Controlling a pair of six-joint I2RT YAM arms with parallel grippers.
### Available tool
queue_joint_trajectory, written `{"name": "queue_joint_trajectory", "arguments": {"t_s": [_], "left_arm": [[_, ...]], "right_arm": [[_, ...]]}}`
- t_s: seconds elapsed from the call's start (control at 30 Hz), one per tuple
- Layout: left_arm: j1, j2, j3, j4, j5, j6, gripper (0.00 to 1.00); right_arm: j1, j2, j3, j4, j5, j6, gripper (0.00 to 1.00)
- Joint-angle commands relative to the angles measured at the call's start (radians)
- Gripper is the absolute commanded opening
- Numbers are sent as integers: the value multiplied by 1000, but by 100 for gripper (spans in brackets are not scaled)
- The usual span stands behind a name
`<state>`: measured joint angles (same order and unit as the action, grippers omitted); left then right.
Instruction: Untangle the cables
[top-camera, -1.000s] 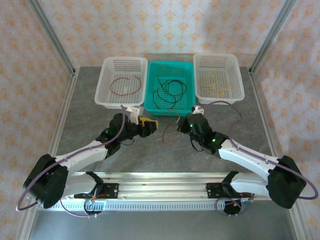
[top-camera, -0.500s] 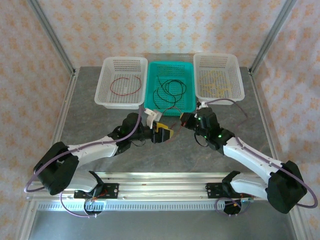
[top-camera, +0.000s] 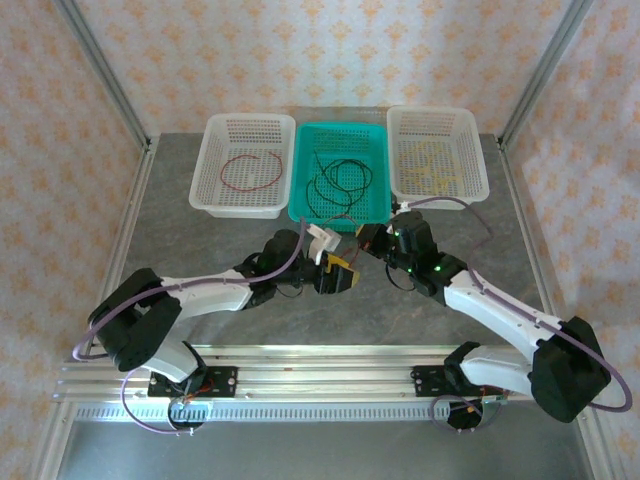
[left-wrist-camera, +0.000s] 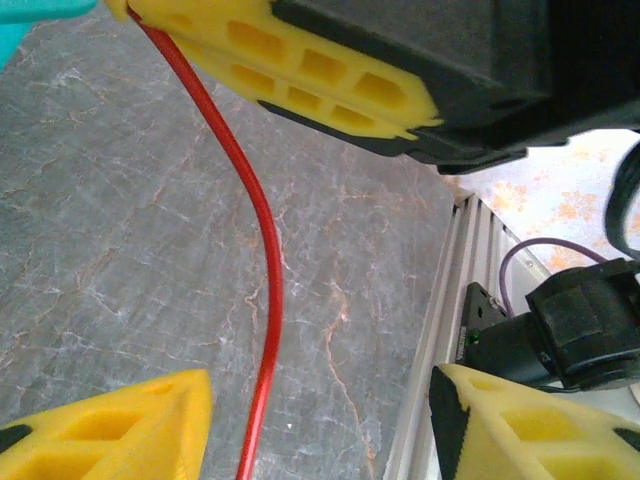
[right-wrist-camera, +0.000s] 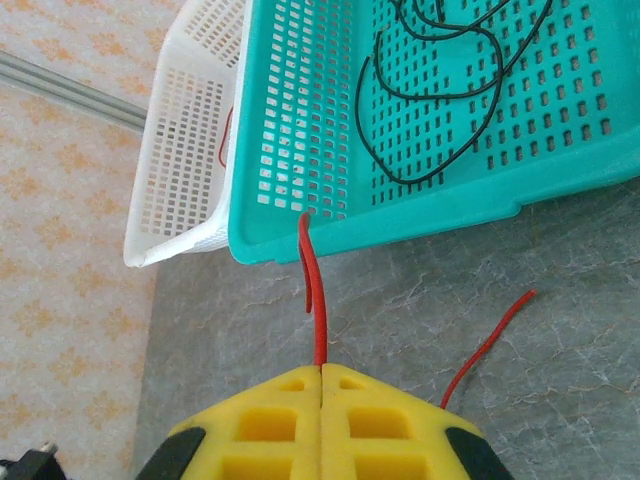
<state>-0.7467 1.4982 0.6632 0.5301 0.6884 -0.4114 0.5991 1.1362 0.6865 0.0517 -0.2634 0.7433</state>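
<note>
My right gripper (right-wrist-camera: 320, 368) is shut on a red cable (right-wrist-camera: 316, 300) just in front of the teal basket (right-wrist-camera: 400, 222). The cable's short end curls up against the basket rim, and its long part trails over the table (right-wrist-camera: 488, 342). In the left wrist view the same red cable (left-wrist-camera: 262, 260) runs down from the right gripper's yellow fingers (left-wrist-camera: 300, 70) and passes between my left gripper's (left-wrist-camera: 320, 430) open fingers, nearer the left one. From above, the left gripper (top-camera: 335, 272) sits close beside the right gripper (top-camera: 372, 240). Black cables (top-camera: 335, 180) lie in the teal basket.
The white basket (top-camera: 215, 195) on the left holds a red cable (top-camera: 250, 170). Another white basket (top-camera: 478, 190) on the right holds yellow cables (top-camera: 432, 165). An aluminium rail (top-camera: 330, 360) runs along the near table edge. Grey marble table (top-camera: 170, 240) lies open on both sides.
The left arm has swung right, bringing its open gripper up to the right gripper and around the red cable. The right gripper closed fully and shifted slightly towards the teal basket.
</note>
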Motion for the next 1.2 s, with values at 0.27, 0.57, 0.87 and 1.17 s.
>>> {"name": "queue_joint_trajectory", "arguments": {"t_s": [0.27, 0.57, 0.87, 1.17], "left_arm": [[-15, 7, 63, -3, -49, 67, 5], [-16, -182, 76, -177, -213, 91, 0], [73, -325, 245, -449, -551, 128, 0], [176, -193, 594, -797, -960, 52, 0]], "right_arm": [[-5, -31, 42, -42, 29, -8, 3], [-5, -165, 68, -85, 212, -106, 69], [-5, -181, 108, -104, 630, -180, 100], [-28, -161, 48, -67, 901, -173, 100]]}}
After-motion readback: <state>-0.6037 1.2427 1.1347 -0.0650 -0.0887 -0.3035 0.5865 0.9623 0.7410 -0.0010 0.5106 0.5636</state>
